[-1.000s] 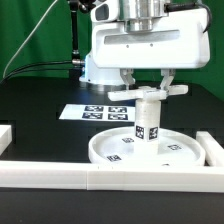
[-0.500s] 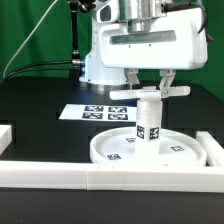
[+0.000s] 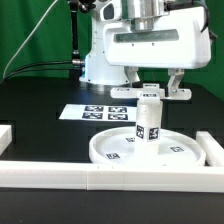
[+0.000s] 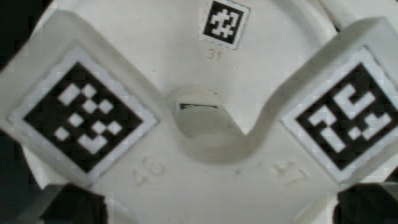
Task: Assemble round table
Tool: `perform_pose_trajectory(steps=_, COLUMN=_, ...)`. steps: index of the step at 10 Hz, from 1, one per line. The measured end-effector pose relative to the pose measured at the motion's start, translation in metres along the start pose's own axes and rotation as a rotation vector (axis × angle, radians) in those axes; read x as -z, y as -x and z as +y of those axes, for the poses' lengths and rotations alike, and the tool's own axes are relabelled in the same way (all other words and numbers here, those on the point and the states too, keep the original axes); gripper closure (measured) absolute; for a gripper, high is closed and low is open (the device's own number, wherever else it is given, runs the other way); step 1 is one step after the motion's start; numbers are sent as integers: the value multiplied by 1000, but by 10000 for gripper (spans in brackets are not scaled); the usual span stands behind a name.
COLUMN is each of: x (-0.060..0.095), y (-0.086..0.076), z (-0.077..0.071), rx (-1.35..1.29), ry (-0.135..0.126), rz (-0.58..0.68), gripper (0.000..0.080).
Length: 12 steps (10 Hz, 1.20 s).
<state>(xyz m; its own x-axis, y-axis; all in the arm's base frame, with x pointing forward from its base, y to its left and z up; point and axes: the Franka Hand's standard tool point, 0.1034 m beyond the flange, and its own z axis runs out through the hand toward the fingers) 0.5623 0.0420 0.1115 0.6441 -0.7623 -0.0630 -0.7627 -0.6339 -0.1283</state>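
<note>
The marker board [image 3: 95, 112] is seen lying flat on the black table [image 3: 40, 120], behind the round disc [image 3: 108, 150] and toward the exterior view's left of it. The round disc is laid flat just behind the front white rail [image 3: 100, 180], with its rim turned up. In the middle of the disc the leg [image 3: 148, 124] is stood upright, so its long side runs straight up and down. At the top of the leg the cross piece [image 3: 124, 93] is held flat, and its arms are pointed out sideways, past the leg on both sides. The gripper [image 3: 156, 89] is hung right above the disc, with one finger on each side of the cross piece's middle. The fingers are set wide apart, and the cross piece is not squeezed by them. In the wrist view the cross piece [image 4: 196, 120] is seen from above, very close, with a square tag on each of two arms.
</note>
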Motion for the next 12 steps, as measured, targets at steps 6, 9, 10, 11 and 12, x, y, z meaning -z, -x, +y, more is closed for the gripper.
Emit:
perform_pose_trajectory(steps=6, x=0, y=-3, z=-1, rx=137, ry=1, rz=-1, gripper=150)
perform_pose_trajectory(steps=9, x=9, y=-4, z=-2, rx=417, ry=2, rz=3, gripper=150)
perform_pose_trajectory(steps=10, x=20, y=-4, z=-5, rx=549, ry=11, rz=14, gripper=150)
perform_pose_trajectory(steps=11, x=20, y=-4, z=-5, rx=595, ry=8, rz=17, gripper=150)
perform_pose_trajectory(steps=12, x=18, y=-5, z=-4, rx=685, ry=11, rz=14, gripper=150)
